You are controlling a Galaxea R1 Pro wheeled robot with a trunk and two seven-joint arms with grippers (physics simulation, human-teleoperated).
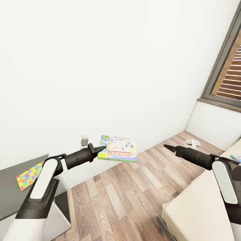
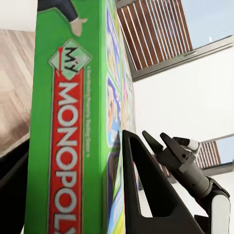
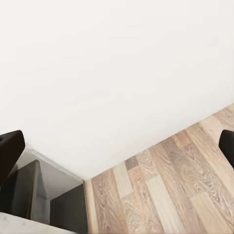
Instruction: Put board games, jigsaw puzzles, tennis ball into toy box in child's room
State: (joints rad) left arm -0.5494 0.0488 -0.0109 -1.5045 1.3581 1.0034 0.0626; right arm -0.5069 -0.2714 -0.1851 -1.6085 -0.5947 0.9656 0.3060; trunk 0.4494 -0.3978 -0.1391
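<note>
The Monopoly box (image 1: 117, 148) is pinched at one edge by the left claw (image 1: 101, 147). It could be dropped if tilted. The right claw (image 1: 166, 146) is held open, empty.

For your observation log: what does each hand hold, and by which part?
Left hand grips the Monopoly box by one edge; right hand holds nothing.

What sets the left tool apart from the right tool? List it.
The left tool is shut on the Monopoly box, holding it in the air; the right tool holds nothing. In the wrist views, the left tool's fingers clamp the box, while the right tool's stand wide apart. Both are dark and point inward.
</note>
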